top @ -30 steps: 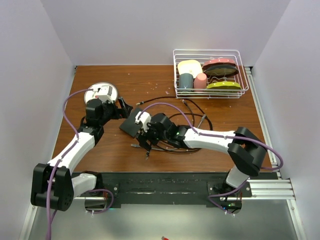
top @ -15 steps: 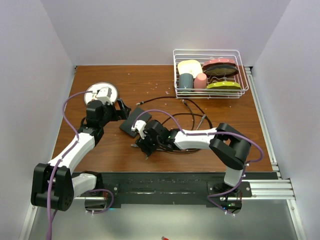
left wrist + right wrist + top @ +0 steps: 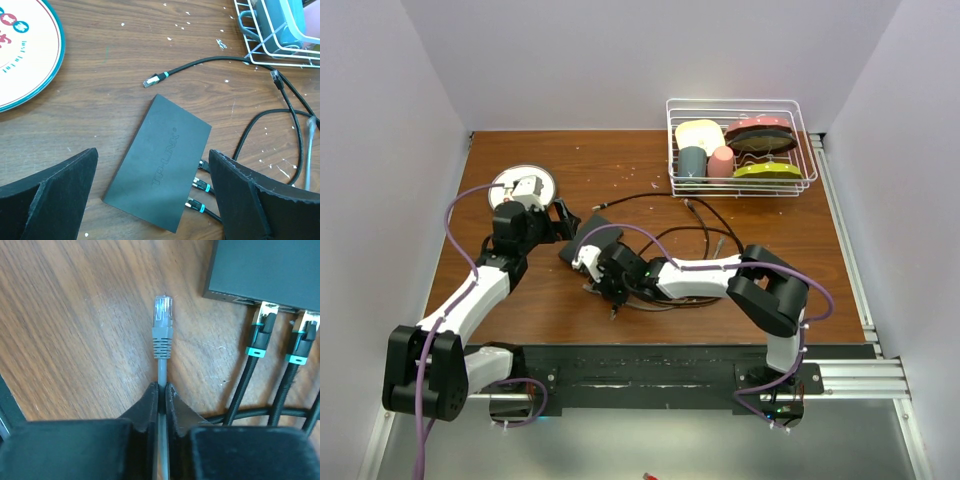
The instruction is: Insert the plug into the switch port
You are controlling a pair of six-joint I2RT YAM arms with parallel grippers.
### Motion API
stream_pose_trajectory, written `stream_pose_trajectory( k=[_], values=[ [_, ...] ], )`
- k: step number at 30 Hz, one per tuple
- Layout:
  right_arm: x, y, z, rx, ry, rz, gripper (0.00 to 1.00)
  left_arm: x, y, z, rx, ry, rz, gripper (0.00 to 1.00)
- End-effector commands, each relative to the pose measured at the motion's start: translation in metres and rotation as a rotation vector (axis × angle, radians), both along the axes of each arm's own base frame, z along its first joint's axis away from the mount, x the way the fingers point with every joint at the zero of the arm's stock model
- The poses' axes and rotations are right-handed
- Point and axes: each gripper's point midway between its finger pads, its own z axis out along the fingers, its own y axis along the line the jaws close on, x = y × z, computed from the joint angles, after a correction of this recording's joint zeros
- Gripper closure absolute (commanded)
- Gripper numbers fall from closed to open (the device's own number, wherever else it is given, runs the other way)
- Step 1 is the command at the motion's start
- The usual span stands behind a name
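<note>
plug [image 3: 162,315]: grey boot, clear tip. Sticks straight out ahead of R gripper [image 3: 161,390], over bare wood. Not in any port. Touching the wood or not: cannot tell.
R gripper: jaws pressed together on grey cable [image 3: 161,371] just behind the boot; cable runs back btw the pads.
switch [image 3: 270,265]: flat matte-black box lying on table [image 3: 545,305]. R wrist view shows only one corner, up and to the right of plug tip. Near, but apart.
port edge: 2 black cables [image 3: 260,335] w/ teal boots seated side by side, right of plug. L wrist view shows 3 along that edge.
L gripper [image 3: 150,200]: spread wide, fingers [image 3: 55,185] at either side of its view, switch below btw them. Holds nothing.
loose cable [image 3: 152,80]: black, teal-ringed connector, unplugged, on wood just beyond switch.
plate [image 3: 30,60]: white, teal rim, left of switch, well apart.
rack [image 3: 732,101]: white wire, back-right of table, dishes and cups inside.
top view: both arms reach in twd switch, L from left, R from right.
</note>
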Motion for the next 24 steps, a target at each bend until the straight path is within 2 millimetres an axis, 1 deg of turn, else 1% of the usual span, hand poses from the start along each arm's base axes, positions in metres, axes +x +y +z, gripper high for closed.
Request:
stream_pose_trajectory(
  k=[1, 2, 4, 5, 6, 8, 9, 11, 12, 15, 16, 18, 19, 20, 21, 22, 24],
  values=[
    [0.004, 0.005, 0.019, 0.006, -0.038, 0.012, 1.0, 0.004, 0.006, -0.001, 0.012, -0.019, 0.018, 0.02],
    [0.004, 0.008, 0.034, 0.039, -0.047, 0.014, 1.0, 0.004, 0.006, -0.001, 0.013, -0.017, 0.02, 0.02],
    [0.002, 0.011, 0.05, 0.083, -0.05, 0.026, 1.0, 0.004, 0.006, -0.003, 0.012, -0.014, 0.022, 0.02],
    [0.001, 0.013, 0.072, 0.128, -0.067, 0.031, 1.0, 0.005, 0.006, -0.003, 0.013, -0.014, 0.02, 0.02],
    [0.0, 0.013, 0.082, 0.149, -0.074, 0.035, 1.0, 0.005, 0.006, -0.004, 0.013, -0.013, 0.02, 0.02],
    [-0.005, 0.015, 0.113, 0.212, -0.087, 0.058, 1.0, 0.004, 0.007, -0.005, 0.015, -0.008, 0.022, 0.02],
    [-0.008, 0.014, 0.144, 0.274, -0.111, 0.07, 1.0, 0.004, 0.007, -0.005, 0.015, -0.008, 0.021, 0.02],
    [-0.017, 0.013, 0.178, 0.35, -0.126, 0.105, 1.0, 0.004, 0.006, -0.007, 0.013, -0.006, 0.015, 0.02],
    [-0.023, 0.006, 0.215, 0.423, -0.165, 0.117, 1.0, 0.004, 0.006, -0.008, 0.013, -0.002, 0.015, 0.02],
    [-0.033, -0.008, 0.27, 0.544, -0.222, 0.127, 1.0, 0.005, 0.006, -0.009, 0.013, 0.003, 0.015, 0.02],
    [-0.039, -0.021, 0.306, 0.624, -0.272, 0.122, 1.0, 0.005, 0.006, -0.008, 0.01, 0.002, 0.017, 0.02],
    [-0.042, -0.038, 0.338, 0.698, -0.326, 0.098, 1.0, 0.005, 0.005, -0.008, 0.01, 0.001, 0.013, 0.02],
    [-0.05, -0.057, 0.374, 0.788, -0.384, 0.083, 1.0, 0.005, 0.005, -0.008, 0.008, 0.001, 0.012, 0.02],
    [-0.051, -0.068, 0.384, 0.817, -0.405, 0.063, 1.0, 0.005, 0.005, -0.008, 0.009, 0.001, 0.012, 0.02],
    [-0.053, -0.082, 0.404, 0.874, -0.446, 0.032, 1.0, 0.005, 0.005, -0.008, 0.008, 0.0, 0.012, 0.02],
    [-0.062, -0.104, 0.435, 0.968, -0.492, 0.016, 1.0, 0.005, 0.005, -0.008, 0.007, 0.001, 0.011, 0.02],
    [-0.074, -0.127, 0.462, 1.053, -0.538, 0.01, 1.0, 0.005, 0.004, -0.008, 0.004, -0.001, 0.007, 0.02]
  ],
)
